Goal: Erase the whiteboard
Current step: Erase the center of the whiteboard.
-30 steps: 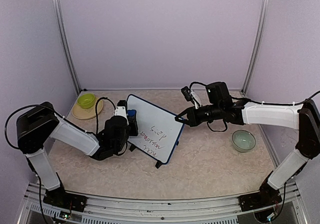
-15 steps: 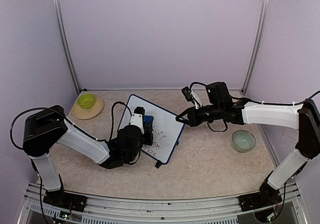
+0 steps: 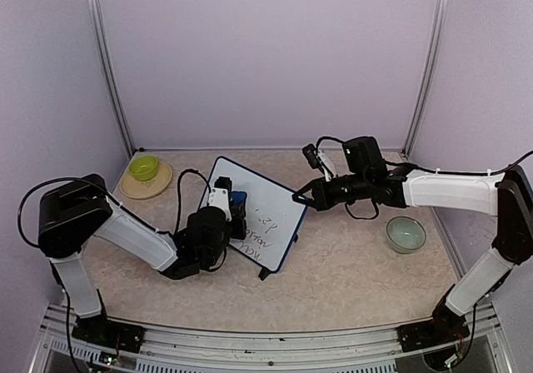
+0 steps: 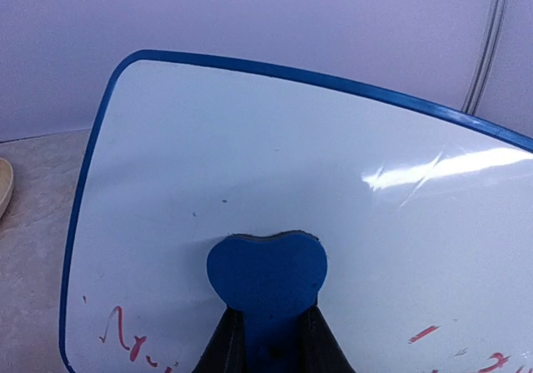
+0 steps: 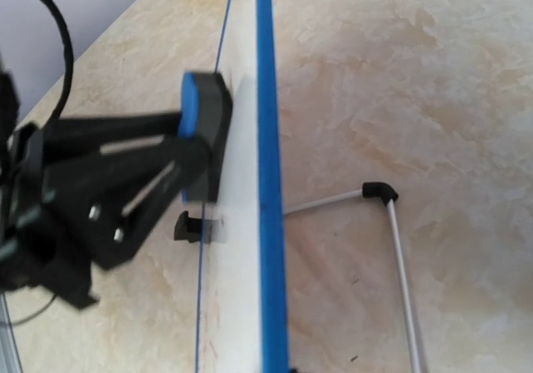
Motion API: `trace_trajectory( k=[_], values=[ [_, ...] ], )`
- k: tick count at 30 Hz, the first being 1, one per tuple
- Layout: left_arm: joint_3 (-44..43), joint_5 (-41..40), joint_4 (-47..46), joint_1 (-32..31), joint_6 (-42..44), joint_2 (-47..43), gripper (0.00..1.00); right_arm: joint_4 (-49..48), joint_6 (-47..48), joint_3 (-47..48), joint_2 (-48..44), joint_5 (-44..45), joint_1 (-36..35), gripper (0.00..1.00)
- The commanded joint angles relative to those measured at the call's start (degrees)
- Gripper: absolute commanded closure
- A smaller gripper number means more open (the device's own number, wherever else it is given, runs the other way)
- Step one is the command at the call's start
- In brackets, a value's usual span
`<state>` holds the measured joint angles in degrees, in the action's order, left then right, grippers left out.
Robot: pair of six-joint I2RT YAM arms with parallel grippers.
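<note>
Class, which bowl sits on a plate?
The yellow-green bowl at the far left: it rests on a tan plate, while the pale bowl stands on the bare table.

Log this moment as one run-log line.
left tool: shut on blue eraser, against whiteboard | right tool: shut, at whiteboard's edge | writing: some left, lower part

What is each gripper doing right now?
Left gripper: shut on the small blue block, against the blue-framed whiteboard.
Right gripper: shut at that board's edge; hold unclear.
</note>
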<state>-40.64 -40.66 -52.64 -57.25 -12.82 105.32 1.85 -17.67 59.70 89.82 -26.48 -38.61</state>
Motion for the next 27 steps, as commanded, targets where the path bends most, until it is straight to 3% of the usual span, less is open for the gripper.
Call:
trace_trajectory(
  k=[1,17,27],
  values=[
    [2.7,0.2,3.7,3.2,1.2,0.0,0.85,6.0,5.7,-2.7,1.5,-4.0,-2.5,1.0],
    [-4.4,2.7,2.6,-6.9,4.4,5.9,0.85,5.9,5.5,-2.5,1.7,-4.0,-2.5,1.0],
    [-3.9,-0.7,5.0,-4.9,4.7,4.3,0.85,5.9,5.6,-2.8,1.5,-3.9,-2.5,1.0]
  ],
)
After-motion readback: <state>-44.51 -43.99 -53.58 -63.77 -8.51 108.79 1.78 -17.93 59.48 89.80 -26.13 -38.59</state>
